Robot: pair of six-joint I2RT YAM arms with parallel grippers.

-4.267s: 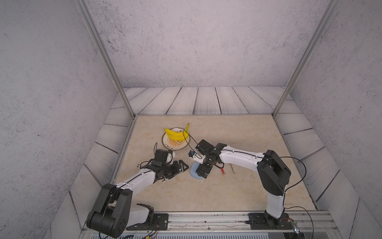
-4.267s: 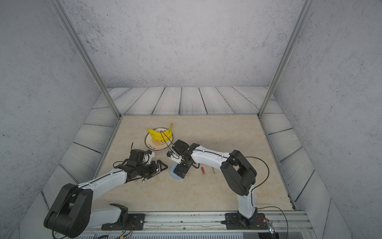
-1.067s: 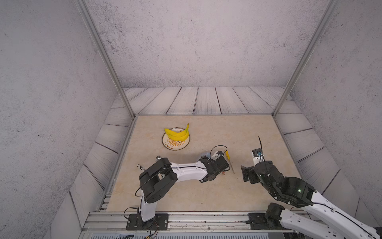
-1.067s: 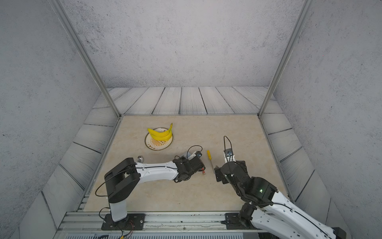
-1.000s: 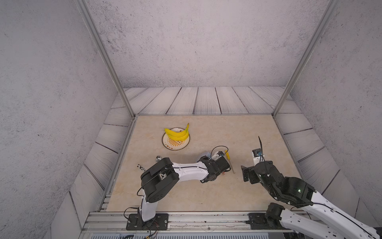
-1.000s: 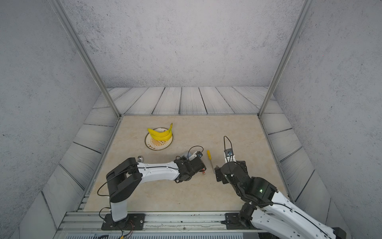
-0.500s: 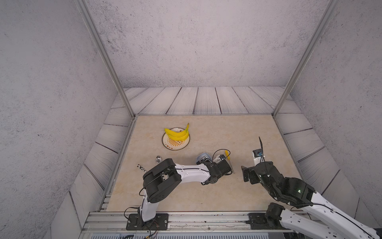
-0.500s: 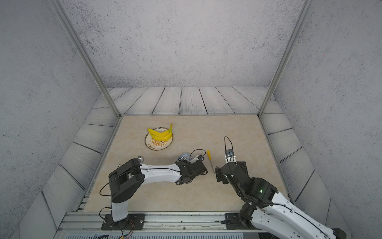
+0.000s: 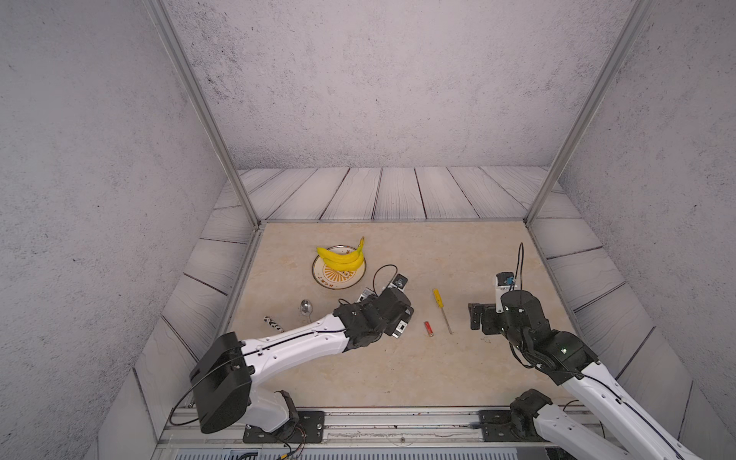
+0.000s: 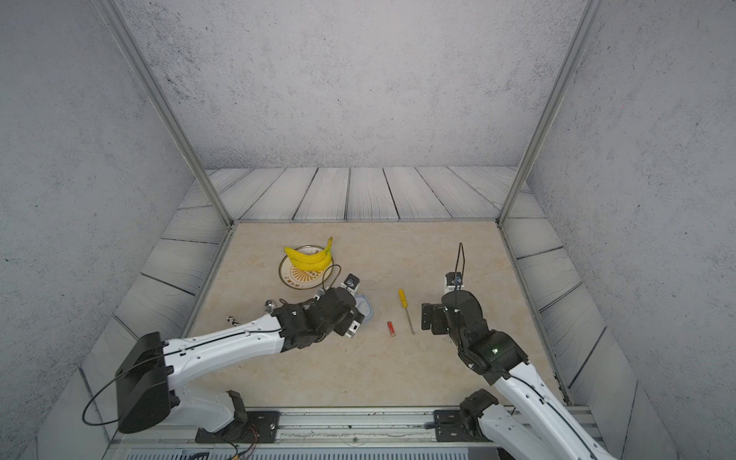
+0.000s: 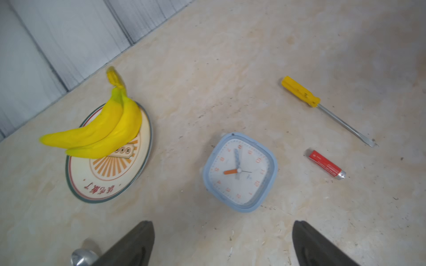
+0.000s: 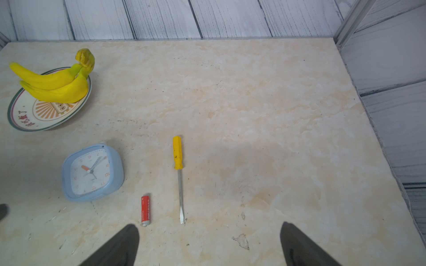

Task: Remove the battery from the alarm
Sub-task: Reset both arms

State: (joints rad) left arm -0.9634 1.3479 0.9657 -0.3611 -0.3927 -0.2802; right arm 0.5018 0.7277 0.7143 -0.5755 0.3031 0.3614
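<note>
The alarm (image 11: 239, 171), a light-blue rounded square, lies face up on the beige table, white dial and orange hand showing. It also shows in the right wrist view (image 12: 92, 172), and a top view (image 10: 365, 311) has it half hidden by my left wrist. The red battery (image 9: 428, 328) lies loose on the table just right of the alarm (image 11: 326, 164) (image 12: 145, 210). My left gripper (image 11: 222, 224) hangs open just short of the alarm, holding nothing. My right gripper (image 12: 209, 224) is open and empty, high above the table, to the right of the battery and the screwdriver.
A yellow-handled screwdriver (image 9: 440, 302) (image 12: 178, 153) lies right of the battery. At the back left a patterned plate (image 9: 338, 284) holds bananas (image 9: 342, 257). A spoon (image 9: 306, 307) and a small patterned piece (image 9: 273, 323) lie left of my left arm.
My left gripper has opened wide and drawn back from the alarm, which now lies face up on the table. The right arm has risen and moved off to the right.
</note>
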